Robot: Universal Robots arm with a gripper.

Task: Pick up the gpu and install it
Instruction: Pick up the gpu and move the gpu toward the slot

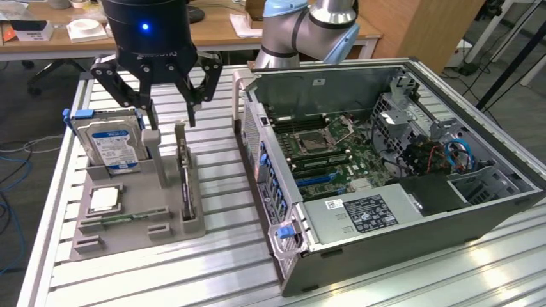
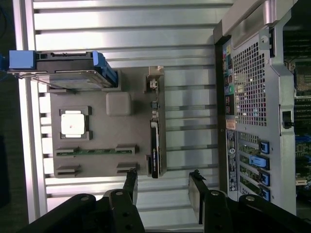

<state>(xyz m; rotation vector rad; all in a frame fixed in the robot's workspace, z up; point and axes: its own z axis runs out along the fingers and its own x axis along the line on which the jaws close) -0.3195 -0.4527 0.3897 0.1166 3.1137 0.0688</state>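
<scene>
The gpu stands on edge, seemingly slotted, in the holder between hard drive and computer case

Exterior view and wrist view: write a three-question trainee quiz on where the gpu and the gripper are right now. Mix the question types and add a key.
1. True or false: the gripper is shut on the gpu.
2. Which part lies flat in the grey holder between the hard drive and the memory stick?
3. Where is the gpu? A. Standing on edge in a slot of the holder. B. Held in the gripper. C. Lying flat on top of the hard drive.
Key: 1 false, the jaws are open and hold nothing. 2 the processor chip. 3 A.
</scene>
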